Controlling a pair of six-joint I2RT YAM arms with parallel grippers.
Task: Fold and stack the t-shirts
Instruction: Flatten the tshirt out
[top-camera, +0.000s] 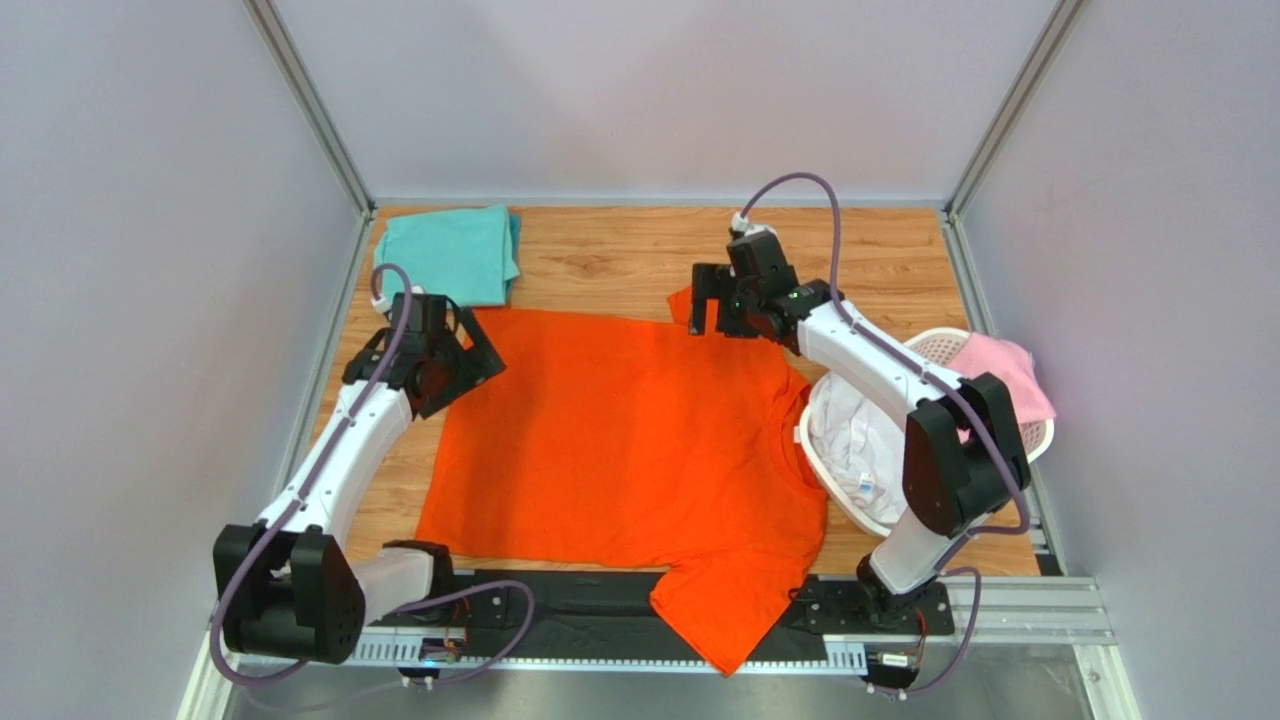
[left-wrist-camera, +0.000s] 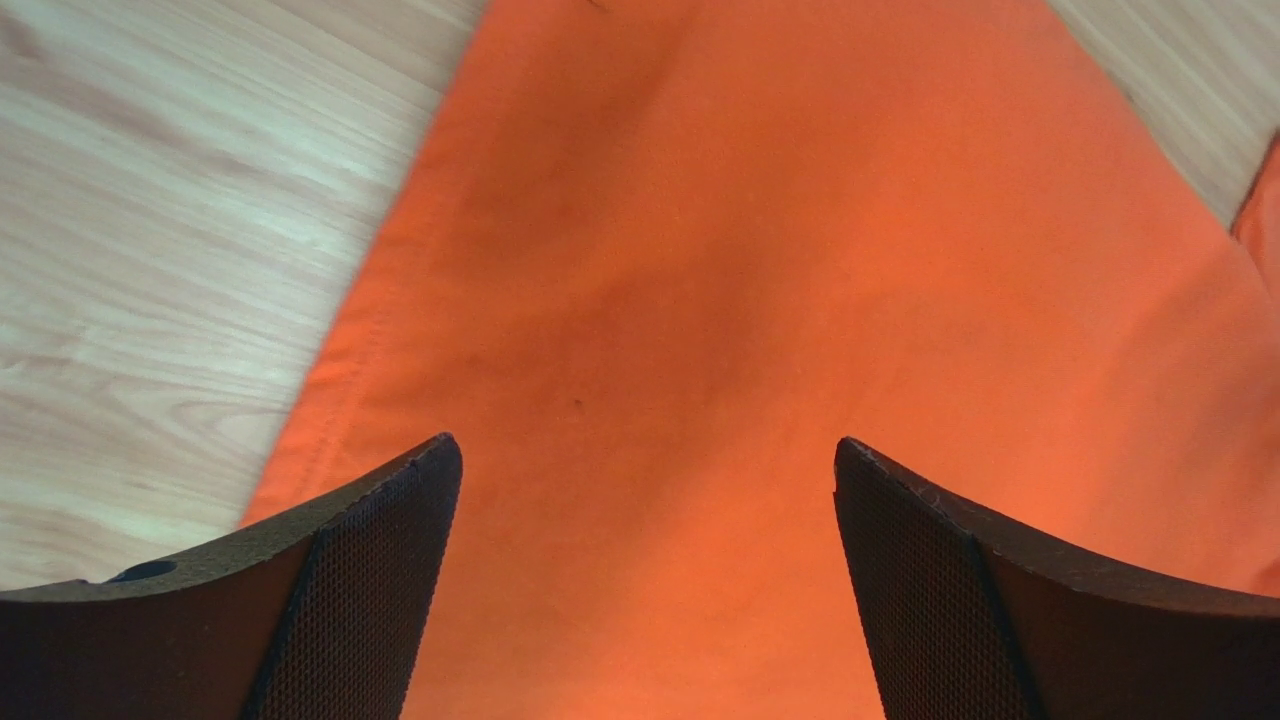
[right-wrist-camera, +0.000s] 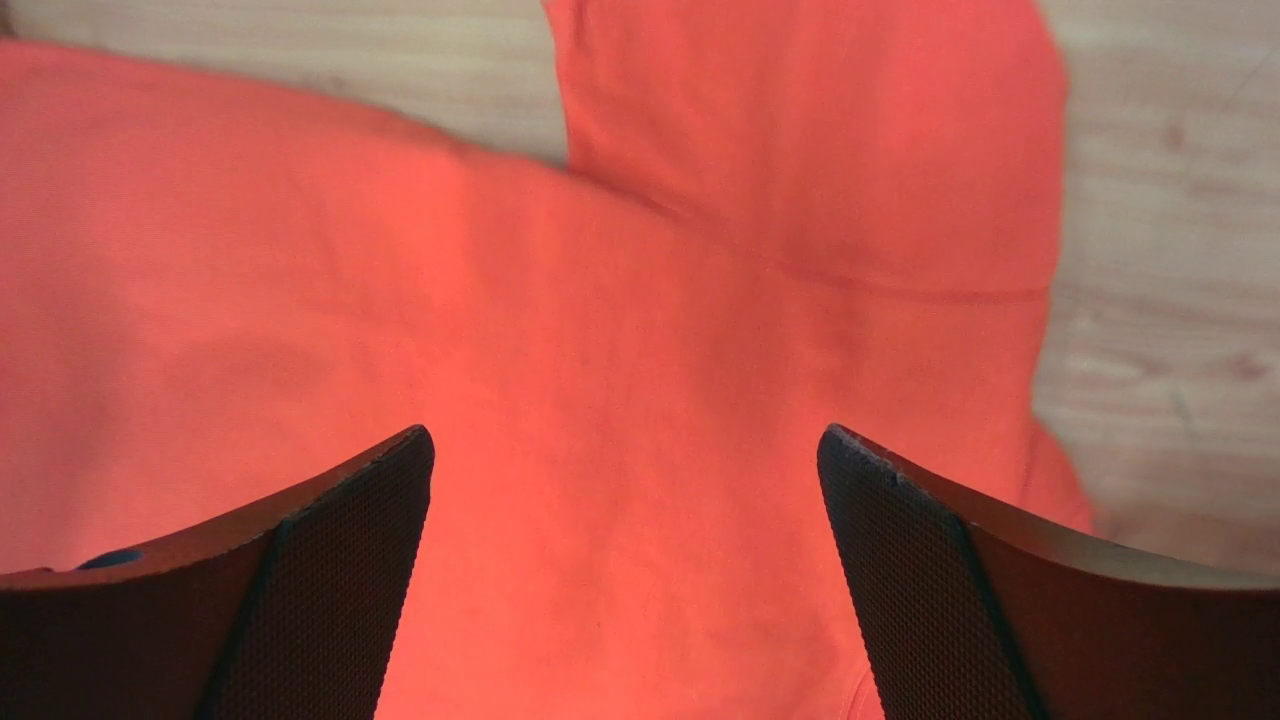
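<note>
Overhead view, left to right. At the far left corner of the wooden table (top-camera: 631, 258) lies a teal t-shirt (top-camera: 446, 255), folded into a flat rectangle and just clear of the orange cloth.

Near it, the left gripper (top-camera: 445, 366) hangs over the far left corner of the orange t-shirt (top-camera: 631, 450). In the left wrist view its two dark fingers (left-wrist-camera: 361, 578) stand wide apart with nothing between them but the orange t-shirt (left-wrist-camera: 781, 270) below. The left gripper (left-wrist-camera: 646, 450) holds nothing, and bare wood shows to the left of the cloth's edge.

The orange t-shirt is spread flat across the middle of the table, hem to the left and collar to the right. Its near sleeve drapes over the black rail (top-camera: 601, 593) at the table's near edge. Its far sleeve lies under the right gripper (top-camera: 727, 309).

In the right wrist view the right gripper (right-wrist-camera: 624, 435) is likewise fully spread and empty. Its fingers (right-wrist-camera: 346, 570) frame the orange t-shirt (right-wrist-camera: 451, 330) where the sleeve joins the body.

At the right edge stands a white perforated basket (top-camera: 935, 345), touching the collar end of the orange shirt. A crumpled white t-shirt (top-camera: 857, 443) lies inside it. A pale pink t-shirt (top-camera: 1004, 375) hangs over its far right rim. The right arm crosses above the basket.
</note>
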